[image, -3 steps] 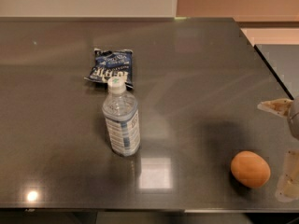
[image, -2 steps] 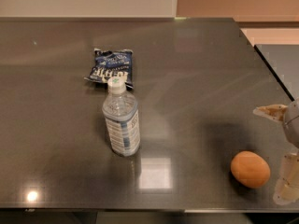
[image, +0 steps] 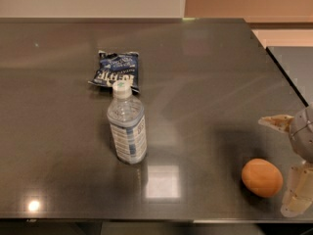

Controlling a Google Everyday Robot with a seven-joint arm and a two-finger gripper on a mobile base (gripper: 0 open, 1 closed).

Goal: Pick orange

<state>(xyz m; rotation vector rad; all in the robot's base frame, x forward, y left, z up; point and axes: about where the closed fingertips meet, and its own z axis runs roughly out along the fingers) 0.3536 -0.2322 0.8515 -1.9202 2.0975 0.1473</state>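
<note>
While spread wide, the pincer (image: 281, 163) hangs just beside the orange (image: 261, 177).

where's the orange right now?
Camera view, near-right corner of the table: the orange sits just left of the open gripper, well right of the water bottle.

Oval matte orange (image: 262, 177) beside gripper (image: 279, 166)

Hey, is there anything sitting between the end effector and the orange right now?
Nothing visible stands in the way. The end effector is at the right edge of the view, open, just beside the orange. The water bottle and the blue snack bag sit far off to the left.
</note>
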